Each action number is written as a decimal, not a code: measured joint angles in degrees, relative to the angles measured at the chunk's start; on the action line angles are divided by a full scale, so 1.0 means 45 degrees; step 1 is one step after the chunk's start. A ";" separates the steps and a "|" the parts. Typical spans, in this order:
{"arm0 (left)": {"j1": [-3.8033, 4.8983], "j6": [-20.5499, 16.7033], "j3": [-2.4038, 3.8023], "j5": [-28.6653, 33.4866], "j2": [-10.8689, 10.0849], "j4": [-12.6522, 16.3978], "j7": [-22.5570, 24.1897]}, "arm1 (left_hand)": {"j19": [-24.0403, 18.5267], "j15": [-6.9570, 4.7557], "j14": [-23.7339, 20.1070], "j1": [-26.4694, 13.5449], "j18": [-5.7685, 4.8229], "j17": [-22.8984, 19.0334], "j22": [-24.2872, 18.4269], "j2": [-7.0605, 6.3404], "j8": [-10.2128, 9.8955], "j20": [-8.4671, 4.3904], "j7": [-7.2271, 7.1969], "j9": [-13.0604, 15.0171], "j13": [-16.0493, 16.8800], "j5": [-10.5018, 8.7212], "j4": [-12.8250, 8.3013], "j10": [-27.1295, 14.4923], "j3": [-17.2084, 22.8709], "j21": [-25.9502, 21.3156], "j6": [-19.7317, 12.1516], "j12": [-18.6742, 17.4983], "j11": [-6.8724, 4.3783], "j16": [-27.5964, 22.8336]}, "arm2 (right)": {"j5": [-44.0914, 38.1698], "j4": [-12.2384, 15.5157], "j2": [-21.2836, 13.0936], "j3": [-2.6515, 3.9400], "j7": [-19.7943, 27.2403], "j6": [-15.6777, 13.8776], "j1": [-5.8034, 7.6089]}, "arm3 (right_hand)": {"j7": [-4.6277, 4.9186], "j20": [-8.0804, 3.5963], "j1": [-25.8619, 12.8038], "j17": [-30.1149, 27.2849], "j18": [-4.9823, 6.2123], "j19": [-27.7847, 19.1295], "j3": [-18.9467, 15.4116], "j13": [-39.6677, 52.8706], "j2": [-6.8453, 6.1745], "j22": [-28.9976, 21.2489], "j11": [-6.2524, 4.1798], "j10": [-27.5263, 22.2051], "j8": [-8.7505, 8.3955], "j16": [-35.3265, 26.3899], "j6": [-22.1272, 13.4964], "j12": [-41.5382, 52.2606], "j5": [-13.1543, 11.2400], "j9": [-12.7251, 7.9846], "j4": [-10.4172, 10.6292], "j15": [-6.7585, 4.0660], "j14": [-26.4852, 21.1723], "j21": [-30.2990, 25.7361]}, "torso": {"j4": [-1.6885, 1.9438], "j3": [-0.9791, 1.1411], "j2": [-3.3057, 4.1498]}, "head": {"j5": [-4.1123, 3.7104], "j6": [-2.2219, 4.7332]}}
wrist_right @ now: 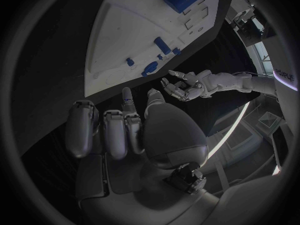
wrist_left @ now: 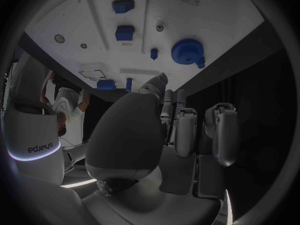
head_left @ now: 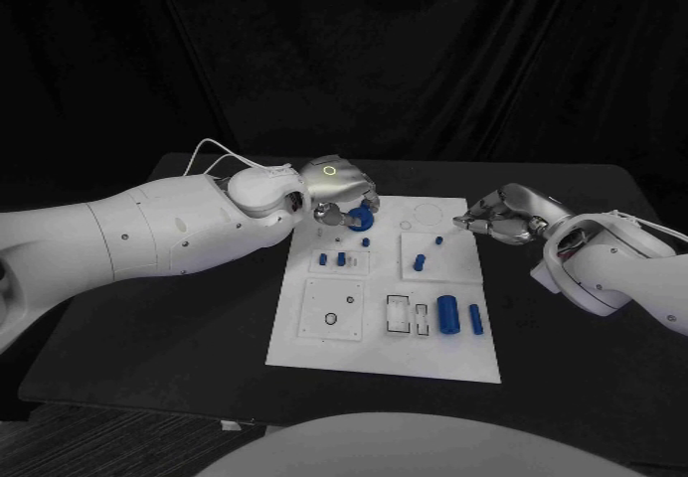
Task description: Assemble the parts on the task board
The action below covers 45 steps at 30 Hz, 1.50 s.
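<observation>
The task board (head_left: pixel 385 328) is a white plate that lies in the middle of the black table (head_left: pixel 158 338), with its long side running from near to far. Several blue parts are on it: a round blue disc (head_left: pixel 362 216) at the far left corner, two small blue pieces (head_left: pixel 331 260) side by side a little nearer, a small blue peg (head_left: pixel 419 262) in the middle, and a bigger blue cylinder (head_left: pixel 447 314) with a thin blue pin (head_left: pixel 474 318) just beside it on the near right part. The left hand (head_left: pixel 336 188) is above the far left corner of the board, just beside the round disc; in the left wrist view its fingers (wrist_left: pixel 184 132) are curled down and nothing is seen between them, and the disc (wrist_left: pixel 187 51) lies apart from them on the board. The right hand (head_left: pixel 499 215) is at the far right edge of the board, its fingers bent toward the board; it cannot be told if it holds something.
</observation>
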 measured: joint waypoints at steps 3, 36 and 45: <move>-0.0081 0.0106 0.0000 -0.0073 0.0053 -0.0021 0.0020 | 0.0127 0.0001 0.0000 0.0001 0.0001 0.0000 0.0000 0.0003 -0.0002 -0.0131 0.0013 -0.0207 -0.0072 -0.0146 0.0001 0.0146 0.0000 0.0000 0.0010 0.0000 -0.0002 0.0000 | 0.0000 0.0080 -0.0026 0.0000 0.0000 -0.0010 0.0000 | 0.0000 0.0000 0.0000 0.0000 0.0001 0.0000 0.0000 0.0000 0.0000 0.0000 0.0000 0.0000 0.0000 0.0000 0.0000 0.0000 0.0000 0.0000 0.0000 0.0000 0.0000 0.0000 | 0.0004 -0.0005 0.0001 | -0.0022 0.0000; -0.0593 0.1000 0.0000 -0.0269 0.0528 -0.0359 0.0020 | 0.0080 0.0004 0.0000 -0.0132 0.0002 0.0000 0.0000 0.0136 -0.0004 -0.0080 0.0105 -0.0700 -0.0132 -0.0204 -0.0093 0.1257 0.0093 -0.0151 0.0105 0.0010 -0.0013 0.0002 | 0.0000 0.0106 -0.0048 -0.0003 0.0003 -0.0057 -0.0034 | 0.0000 0.0000 0.0000 0.0000 0.0000 0.0000 0.0000 0.0000 0.0000 0.0000 0.0000 0.0000 0.0000 0.0000 0.0000 0.0000 0.0001 0.0000 0.0000 0.0000 0.0000 0.0000 | 0.0023 0.0009 -0.0016 | -0.0059 0.0000; -0.0671 0.1207 0.0000 -0.0277 0.0789 -0.0753 0.0002 | 0.0077 0.0003 -0.0001 -0.0130 0.0002 0.0000 0.0000 0.0135 -0.0004 -0.0078 0.0112 -0.0770 -0.0181 0.0087 -0.0231 0.1331 0.0615 -0.0294 0.0284 0.0010 -0.0022 0.0002 | 0.0000 0.0105 -0.0064 -0.0003 0.0004 -0.0056 -0.0070 | 0.0000 0.0000 0.0000 0.0000 0.0000 0.0000 0.0000 0.0000 0.0000 0.0000 0.0000 0.0000 0.0000 0.0000 0.0000 0.0000 0.0001 0.0000 0.0001 0.0000 0.0000 0.0000 | 0.0031 0.0007 -0.0020 | -0.0118 0.0000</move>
